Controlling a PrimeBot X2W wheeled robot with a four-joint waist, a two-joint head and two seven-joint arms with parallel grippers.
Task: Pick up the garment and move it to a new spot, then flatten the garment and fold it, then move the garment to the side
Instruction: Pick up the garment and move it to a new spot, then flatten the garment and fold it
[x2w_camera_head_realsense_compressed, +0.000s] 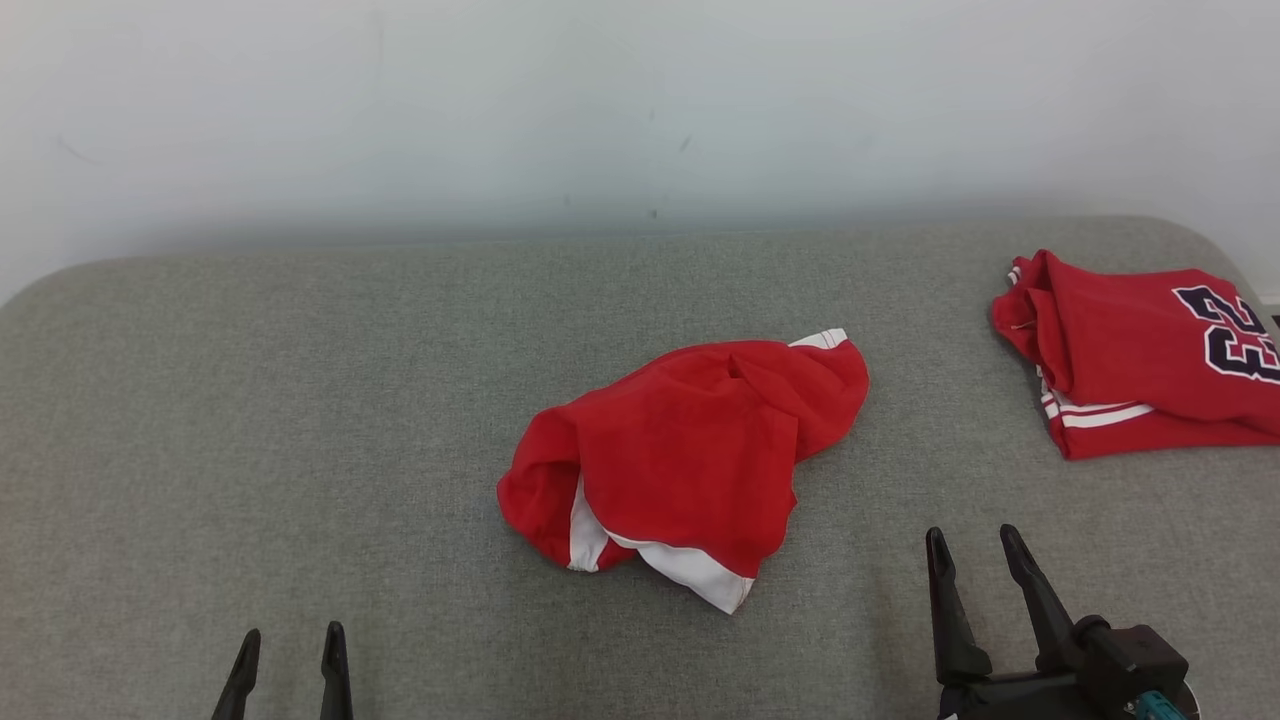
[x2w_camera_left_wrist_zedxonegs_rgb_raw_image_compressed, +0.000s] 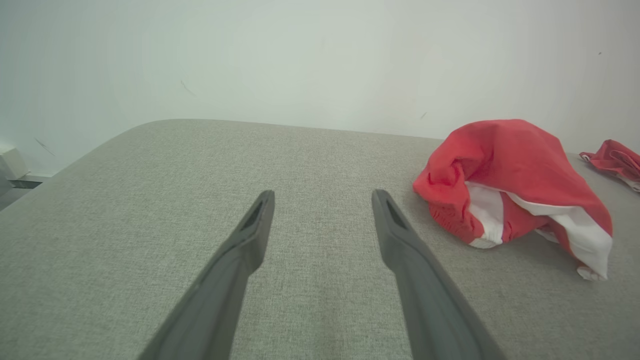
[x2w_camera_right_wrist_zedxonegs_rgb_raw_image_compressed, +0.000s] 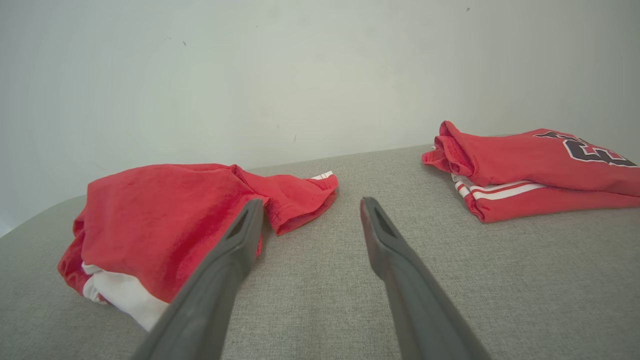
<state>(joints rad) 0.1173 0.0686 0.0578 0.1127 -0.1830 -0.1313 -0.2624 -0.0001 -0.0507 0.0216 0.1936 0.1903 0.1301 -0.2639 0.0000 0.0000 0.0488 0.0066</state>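
Head view: crumpled red garment (x2w_camera_head_realsense_compressed: 690, 450) heaped in middle of grey table (x2w_camera_head_realsense_compressed: 300, 400), soft limp knit, white trim band poking out at near edge. Folded red jersey (x2w_camera_head_realsense_compressed: 1140, 350) with dark numerals well apart, far right. Left jaws low left, right jaws low right, both spread wide, gripping nothing, short of the cloth. Left wrist view: garment (x2w_camera_left_wrist_zedxonegs_rgb_raw_image_compressed: 515, 165) right of parted jaws, domed lump, floppy white hem, coarse woven table cover beneath. Right wrist view: garment (x2w_camera_right_wrist_zedxonegs_rgb_raw_image_compressed: 165, 210) just past left finger, jersey (x2w_camera_right_wrist_zedxonegs_rgb_raw_image_compressed: 540, 165) to right. Probably best to pinch a thick fold atop the heap, lift clear, and avoid snagging cover or jersey.
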